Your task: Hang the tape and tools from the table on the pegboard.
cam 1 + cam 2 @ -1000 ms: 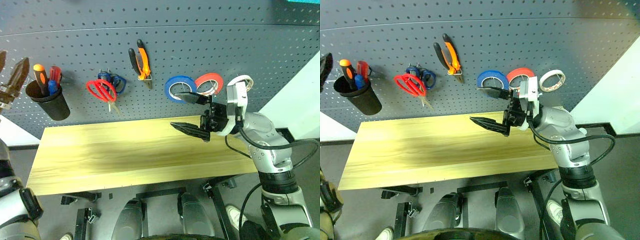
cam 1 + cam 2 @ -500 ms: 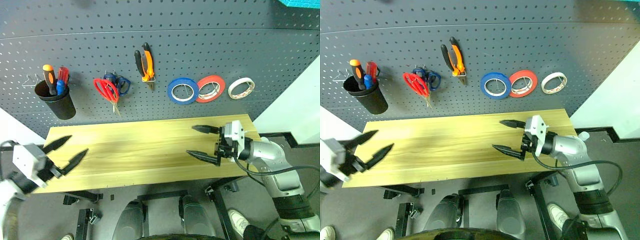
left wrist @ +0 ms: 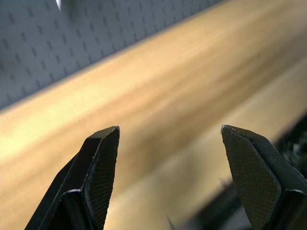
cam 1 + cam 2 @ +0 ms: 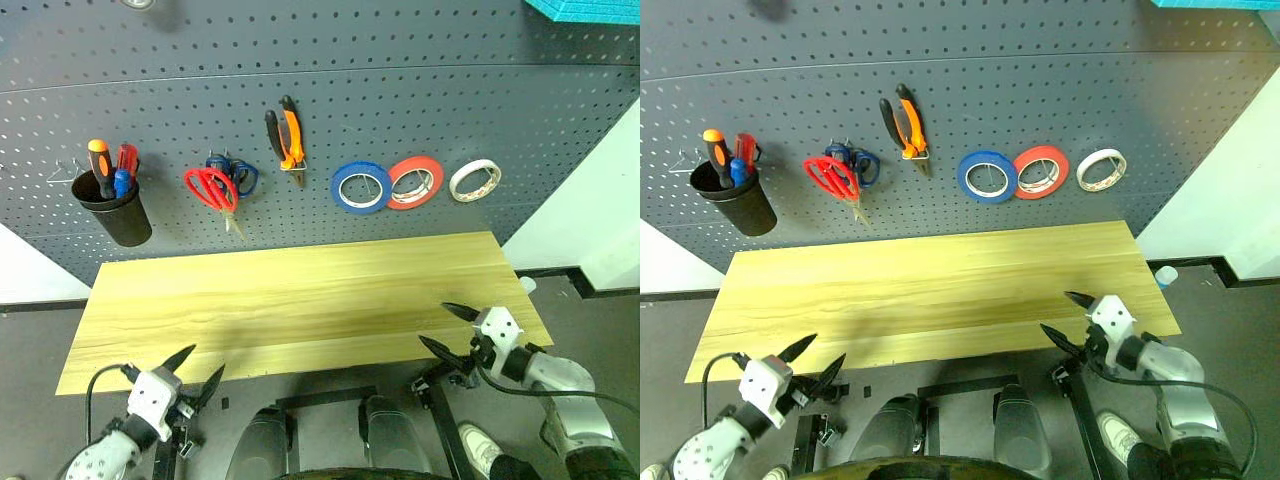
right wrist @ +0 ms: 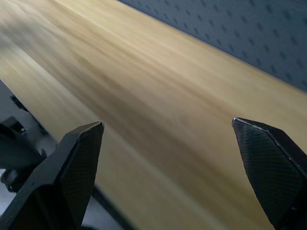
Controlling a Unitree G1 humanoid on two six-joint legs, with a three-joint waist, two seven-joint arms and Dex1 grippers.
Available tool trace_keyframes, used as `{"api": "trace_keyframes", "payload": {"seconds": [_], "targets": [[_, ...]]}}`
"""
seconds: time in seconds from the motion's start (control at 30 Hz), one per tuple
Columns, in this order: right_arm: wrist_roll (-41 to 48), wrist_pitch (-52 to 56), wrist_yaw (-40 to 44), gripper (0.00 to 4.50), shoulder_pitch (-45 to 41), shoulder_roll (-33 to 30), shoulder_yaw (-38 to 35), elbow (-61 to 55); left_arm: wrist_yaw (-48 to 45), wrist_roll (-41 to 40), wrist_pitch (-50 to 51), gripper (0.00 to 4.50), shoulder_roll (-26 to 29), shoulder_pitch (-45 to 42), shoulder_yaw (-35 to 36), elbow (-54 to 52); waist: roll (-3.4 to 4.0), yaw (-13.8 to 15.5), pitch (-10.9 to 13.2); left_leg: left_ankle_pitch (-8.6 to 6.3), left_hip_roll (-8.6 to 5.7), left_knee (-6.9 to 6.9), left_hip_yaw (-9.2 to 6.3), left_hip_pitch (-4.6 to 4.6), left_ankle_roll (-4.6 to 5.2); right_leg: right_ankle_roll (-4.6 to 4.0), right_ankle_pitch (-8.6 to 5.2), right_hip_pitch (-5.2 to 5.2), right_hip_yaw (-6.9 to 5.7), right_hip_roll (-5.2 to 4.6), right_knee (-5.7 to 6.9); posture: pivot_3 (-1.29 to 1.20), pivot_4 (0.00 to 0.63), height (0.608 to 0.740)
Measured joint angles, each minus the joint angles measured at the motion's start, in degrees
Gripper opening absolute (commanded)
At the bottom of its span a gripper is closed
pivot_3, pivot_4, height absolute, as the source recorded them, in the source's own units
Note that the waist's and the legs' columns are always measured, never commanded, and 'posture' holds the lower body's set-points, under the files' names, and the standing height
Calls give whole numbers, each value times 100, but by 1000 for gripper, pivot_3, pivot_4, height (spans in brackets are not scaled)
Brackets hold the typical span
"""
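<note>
my left pincer (image 4: 197,369) sits low at the near left corner of the bench (image 4: 300,300), off its front edge, its two black fingers spread well apart with nothing between them. my right pincer (image 4: 447,329) is at the near right edge of the bench, its fingers spread wider still, and it holds nothing either. in my left wrist view the fingertips (image 3: 103,158) frame bare pale wood and a strip of the pegboard (image 4: 320,110) beyond; my right wrist view gives the same, wood grain between the open tips (image 5: 81,158). the bench top carries nothing. everything hangs on the grey pegboard behind it: the cream tape (image 4: 475,180) is on a hook at the right end of the row, just beside the red-orange roll (image 4: 416,182), which overlaps the edge of the blue roll (image 4: 362,187). left of those the pliers (image 4: 286,137) hang with handles up. further left the red scissors (image 4: 212,190) hang in front of the blue scissors (image 4: 235,172), blades pointing down. at the far left a black cup (image 4: 114,211) is fixed to the board, with the orange-and-black screwdriver (image 4: 100,165) standing in it beside the red-and-blue screwdrivers (image 4: 124,167).
</note>
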Motion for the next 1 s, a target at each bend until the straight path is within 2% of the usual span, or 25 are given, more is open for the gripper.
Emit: {"api": "trace_keyframes", "payload": {"seconds": [0.17, 0.37, 0.6, 1.0], "targets": [[-5, -184, -137, 4500, -60, 59, -19, 259, 207, 11, -248, 3525, 14, -135, -114, 268, 84, -108, -90, -12, 11, 5, -4, -22, -17, 1, 0, 29, -37, -3, -90, -54, 84, 733], [-51, -269, -233, 4500, -215, 112, -16, 448, 326, 9, -363, 3525, 92, -318, -193, 399, 64, -126, -146, -19, 2, -16, 0, -6, 27, 2, 2, 25, -28, -13, -61, -53, 67, 733], [-109, -198, -347, 4500, -265, 207, 27, 389, 385, 11, -484, 3525, 108, -294, -325, 592, 93, 6, -214, -19, 3, 1, -2, 8, 28, 9, -6, 22, -25, -7, -17, -46, 63, 733], [-161, 315, -436, 4500, -388, 216, 115, -163, 602, 85, -535, 3525, 136, -366, -424, 696, 102, 20, -268, -19, 3, -8, -1, 0, 28, 9, -7, 16, -27, -9, -26, -27, 61, 733]]}}
